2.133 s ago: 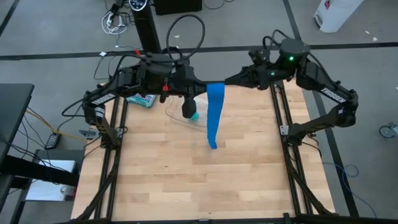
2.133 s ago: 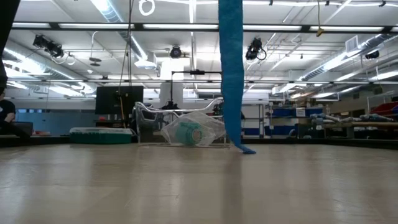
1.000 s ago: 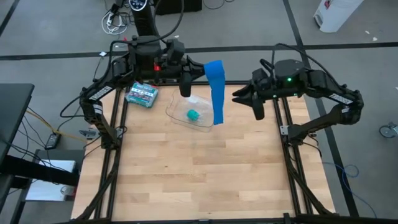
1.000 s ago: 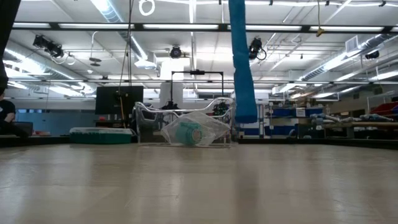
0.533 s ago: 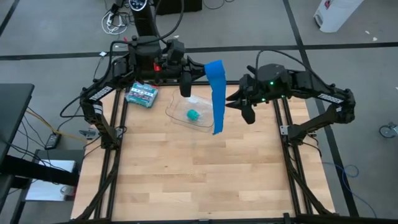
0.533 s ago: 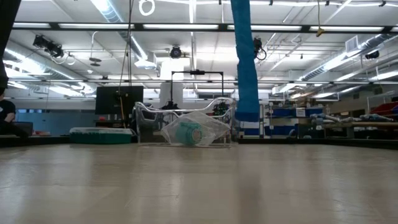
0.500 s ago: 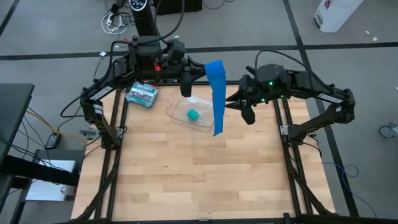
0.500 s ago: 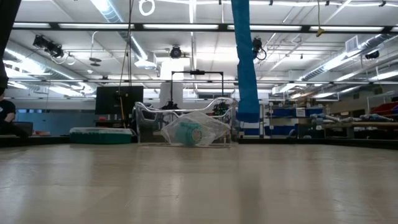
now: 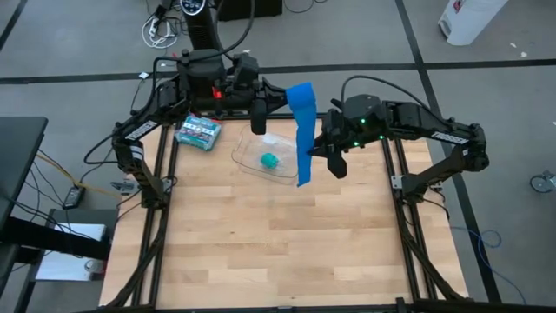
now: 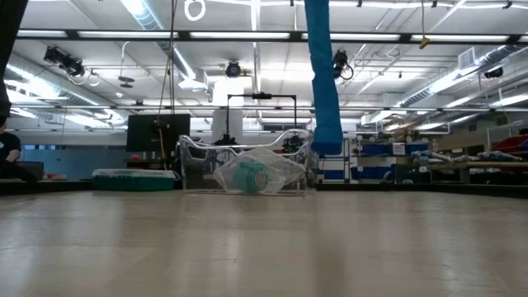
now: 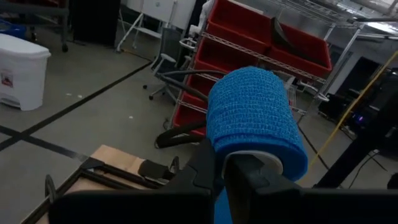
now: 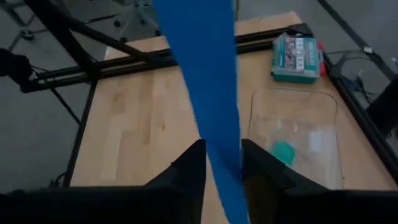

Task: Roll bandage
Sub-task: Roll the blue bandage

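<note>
The bright blue bandage hangs as a long strip from my left gripper, high over the table's far middle. Its lower end hangs clear of the table. In the left wrist view the bandage's roll sits at the tip of my left gripper, which is shut on it. My right gripper is open at the strip's lower part, on its right side. In the right wrist view its gripper has one finger on each side of the strip. My left gripper holds the bandage's roll, with a fingertip inside its core. The strip hangs straight down below it, slack and clear of the table. My right gripper's fingers flank the strip; whether they touch it cannot be told.
A clear plastic tray holding a small teal-green roll lies at the far middle, just left of the hanging strip. A green-and-white printed box lies at the far left. The near half of the wooden table is bare.
My right gripper has moved down beside the hanging bandage, and its fingers now stand on either side of the strip. The bandage still hangs from my left gripper with its lower end clear of the table.
</note>
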Robot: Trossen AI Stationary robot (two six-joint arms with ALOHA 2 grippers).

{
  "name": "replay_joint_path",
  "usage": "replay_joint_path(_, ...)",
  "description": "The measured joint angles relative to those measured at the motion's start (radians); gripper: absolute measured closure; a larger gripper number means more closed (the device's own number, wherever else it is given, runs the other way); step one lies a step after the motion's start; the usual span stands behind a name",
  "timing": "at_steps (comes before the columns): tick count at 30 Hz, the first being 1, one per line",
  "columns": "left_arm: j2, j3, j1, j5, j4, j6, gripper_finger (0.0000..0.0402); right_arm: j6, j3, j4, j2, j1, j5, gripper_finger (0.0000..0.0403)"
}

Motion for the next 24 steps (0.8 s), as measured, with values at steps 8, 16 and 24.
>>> replay_joint_path(8, 0.001, 0.000, 0.000, 0.000, 0.031, -0.004, 0.0376, 0.025, 0.000, 0.010, 0.001, -0.016, -0.047, 0.0395)
replay_joint_path(16, -0.002, 0.000, 0.000, 0.026, 0.042, -0.032, 0.0376, 0.050, 0.000, -0.038, 0.000, -0.027, -0.078, 0.0402)
replay_joint_path(24, -0.002, 0.000, 0.000, 0.082, 0.042, -0.060, 0.0376, 0.056, -0.067, -0.083, -0.008, -0.076, -0.043, 0.0403)
